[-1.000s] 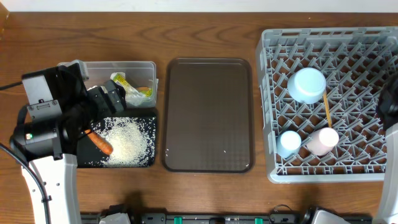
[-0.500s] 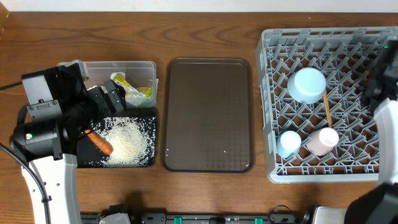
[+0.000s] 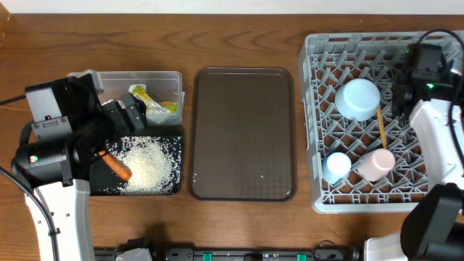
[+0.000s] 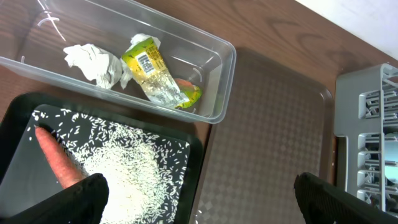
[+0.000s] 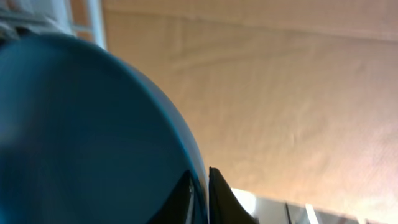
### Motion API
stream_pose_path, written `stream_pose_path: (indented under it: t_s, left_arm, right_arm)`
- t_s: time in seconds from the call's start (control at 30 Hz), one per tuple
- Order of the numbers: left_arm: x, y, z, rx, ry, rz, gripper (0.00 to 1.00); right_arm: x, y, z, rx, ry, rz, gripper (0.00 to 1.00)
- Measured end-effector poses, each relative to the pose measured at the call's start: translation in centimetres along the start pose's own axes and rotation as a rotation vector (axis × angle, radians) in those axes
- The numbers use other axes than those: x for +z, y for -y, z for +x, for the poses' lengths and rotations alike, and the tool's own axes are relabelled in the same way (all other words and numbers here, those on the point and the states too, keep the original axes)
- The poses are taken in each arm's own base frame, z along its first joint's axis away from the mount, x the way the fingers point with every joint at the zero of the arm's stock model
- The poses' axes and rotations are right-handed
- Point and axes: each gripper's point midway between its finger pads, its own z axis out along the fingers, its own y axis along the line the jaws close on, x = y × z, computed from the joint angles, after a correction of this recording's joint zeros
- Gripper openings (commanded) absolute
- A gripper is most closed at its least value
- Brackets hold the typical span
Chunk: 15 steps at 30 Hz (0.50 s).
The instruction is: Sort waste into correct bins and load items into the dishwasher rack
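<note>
My left gripper (image 3: 130, 116) is open and empty above the black tray (image 3: 176, 138), which holds loose rice (image 3: 148, 163) and the orange carrot (image 3: 117, 167). In the left wrist view the gripper (image 4: 199, 208) hangs over the rice (image 4: 124, 174), the carrot (image 4: 56, 162) at its left. The clear tub (image 4: 211, 115) holds crumpled paper (image 4: 93, 62) and the yellow-green wrapper (image 4: 152, 71). My right gripper (image 3: 417, 72) is over the grey rack (image 3: 312, 130), shut on the blue plate's (image 5: 81, 137) rim. The bowl (image 3: 357, 99), chopsticks (image 3: 380, 127), light blue cup (image 3: 337, 167) and pink cup (image 3: 375, 164) sit in the rack.
A dark brown serving tray (image 3: 243, 130) lies between the bins and the rack, with a grain or two on it. The clear tub (image 3: 138, 75) sits behind the black tray. The plate does not show clearly in the overhead view.
My right arm has moved from the right edge in over the back right part of the rack. The left arm has not moved.
</note>
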Motion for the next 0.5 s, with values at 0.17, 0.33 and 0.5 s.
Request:
stream_pose_path:
  t_s: [0.17,0.33,0.5]
  left_arm:
    - [0.0,0.0,0.0,0.0,0.0,-0.001,0.98]
    - [0.0,0.0,0.0,0.0,0.0,-0.001,0.98]
    - [0.0,0.0,0.0,0.0,0.0,-0.001,0.98]
  right_arm:
    - [-1.9,-1.4,-2.2,0.004,0.094,-0.047,0.12]
    - [-3.6,-2.5,-3.7,0.045,0.175,-0.103,0.13]
    - [-5.1,-3.3,-4.6,0.085,0.228,-0.14,0.16]
